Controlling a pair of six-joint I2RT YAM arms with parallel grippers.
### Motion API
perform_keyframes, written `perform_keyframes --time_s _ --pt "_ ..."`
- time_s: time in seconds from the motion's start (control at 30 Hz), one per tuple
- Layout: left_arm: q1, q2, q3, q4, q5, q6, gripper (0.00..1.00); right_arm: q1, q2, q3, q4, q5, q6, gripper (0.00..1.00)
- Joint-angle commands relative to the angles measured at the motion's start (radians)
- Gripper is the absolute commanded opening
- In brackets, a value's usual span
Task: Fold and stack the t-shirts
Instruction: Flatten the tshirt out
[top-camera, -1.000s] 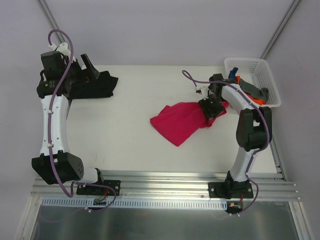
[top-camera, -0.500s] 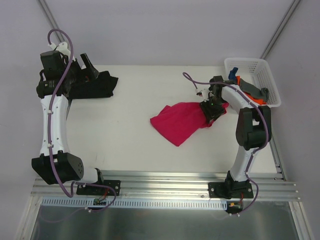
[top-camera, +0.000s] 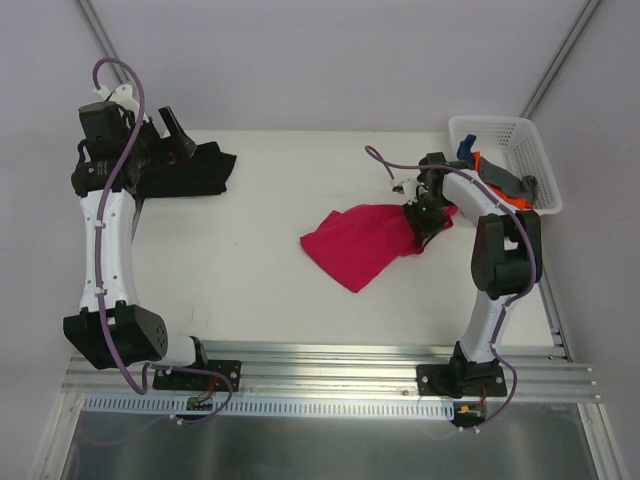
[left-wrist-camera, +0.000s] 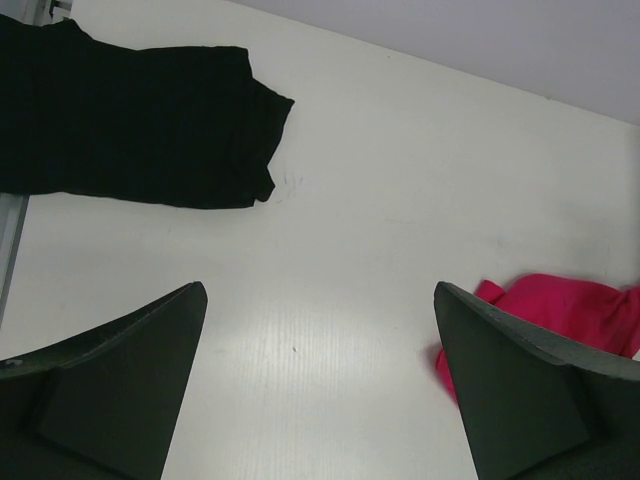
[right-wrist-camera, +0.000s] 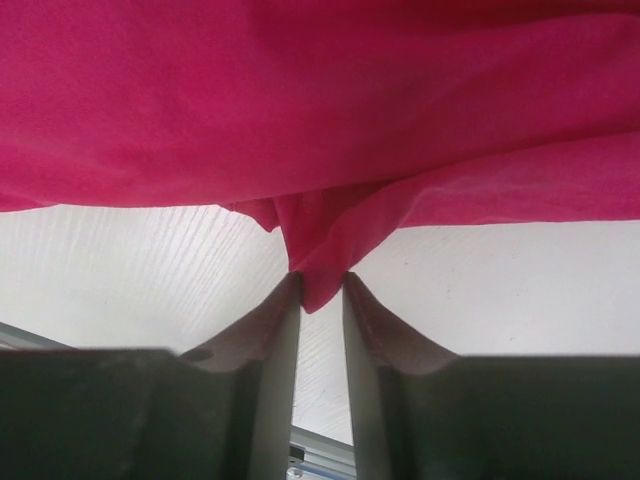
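Observation:
A crimson-pink t-shirt (top-camera: 355, 245) lies crumpled right of the table's middle. My right gripper (top-camera: 420, 230) is at its right edge, and in the right wrist view its jaws (right-wrist-camera: 322, 288) are nearly closed, pinching a fold of the pink cloth (right-wrist-camera: 320, 100) at their tips. A black t-shirt (top-camera: 190, 172) lies flattened at the back left corner. My left gripper (top-camera: 180, 140) hovers over it, open and empty (left-wrist-camera: 320, 390). The left wrist view shows the black shirt (left-wrist-camera: 140, 120) at upper left and the pink one (left-wrist-camera: 560, 305) at right.
A white lattice basket (top-camera: 505, 125) stands at the back right corner, holding blue (top-camera: 463, 148), orange (top-camera: 480, 160) and grey (top-camera: 515, 183) cloth. The white table (top-camera: 270, 210) ends at an aluminium rail in front, where both arm bases are bolted.
My right gripper's jaws have narrowed onto the pink shirt's right edge. The left arm has barely moved.

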Motion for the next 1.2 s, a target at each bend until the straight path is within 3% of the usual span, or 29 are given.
perform_keyframes --time_s 0.0,0.07,0.2,0.37,0.7,0.73,0.83,0.97,1.1,1.17 --pt "0.007 -0.024 0.037 0.018 -0.012 0.013 0.99 -0.005 -0.005 -0.006 -0.032 -0.031 -0.018 0.23" --pt "0.007 -0.024 0.037 0.018 -0.012 0.013 0.99 -0.005 -0.006 -0.004 -0.032 -0.034 -0.018 0.19" --pt "0.009 -0.024 0.034 0.018 -0.014 0.013 0.99 -0.005 -0.014 -0.004 -0.029 -0.030 -0.014 0.01" --pt "0.007 -0.025 0.034 0.020 -0.006 0.016 0.99 -0.007 -0.019 0.058 -0.035 -0.025 0.002 0.01" --pt "0.001 0.015 -0.021 0.017 0.121 0.034 0.95 -0.005 0.018 0.658 -0.064 -0.036 0.081 0.01" --pt "0.000 0.022 -0.024 0.014 0.130 0.054 0.95 -0.007 0.083 0.851 -0.120 -0.043 0.098 0.00" --pt "-0.019 0.055 -0.026 0.002 0.181 0.117 0.93 -0.008 0.141 1.048 -0.125 -0.065 0.150 0.01" --pt "-0.057 0.079 -0.011 -0.044 0.212 0.180 0.93 -0.008 0.025 0.829 0.117 -0.063 0.158 0.01" --pt "-0.146 0.076 0.018 -0.095 0.204 0.312 0.94 -0.030 0.053 0.919 0.166 -0.101 0.239 0.01" --pt "-0.244 0.062 0.022 -0.113 0.186 0.379 0.96 -0.047 0.049 0.931 0.200 -0.108 0.276 0.01"
